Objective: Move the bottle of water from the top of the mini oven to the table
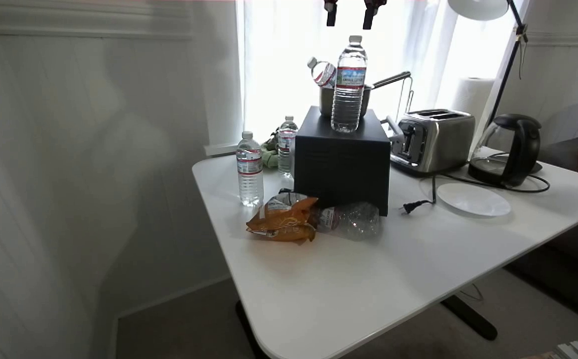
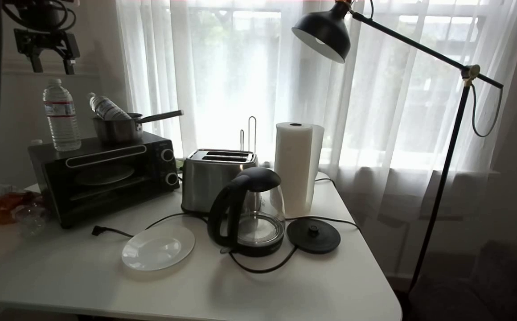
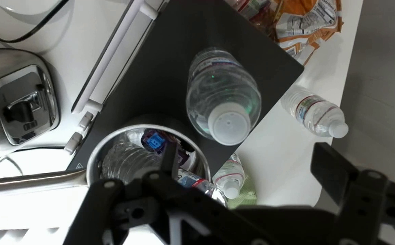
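Note:
The bottle of water (image 1: pixel 350 94), clear with a label band and white cap, stands upright on the mini oven (image 1: pixel 341 167), beside a pot. Both also show in an exterior view, the bottle (image 2: pixel 63 122) and the oven (image 2: pixel 107 178) with its glass door and knobs. In the wrist view I see the bottle (image 3: pixel 223 92) from above on the black oven top (image 3: pixel 149 88). My gripper (image 1: pixel 350 22) is open and empty, a little above the cap; it also shows in an exterior view (image 2: pixel 54 67) and the wrist view (image 3: pixel 245 156). The white table (image 1: pixel 319 294) bears the oven.
A metal pot (image 2: pixel 118 129) with a tilted bottle (image 1: pixel 323 72) stands on the oven. Two bottles (image 1: pixel 250 169) (image 1: pixel 287 144), an orange bag (image 1: pixel 284 219) and a clear plastic container (image 1: pixel 354 219) lie around it. A toaster (image 1: pixel 433 139), kettle (image 1: pixel 510 154) and plate (image 1: pixel 473 199) are beside it.

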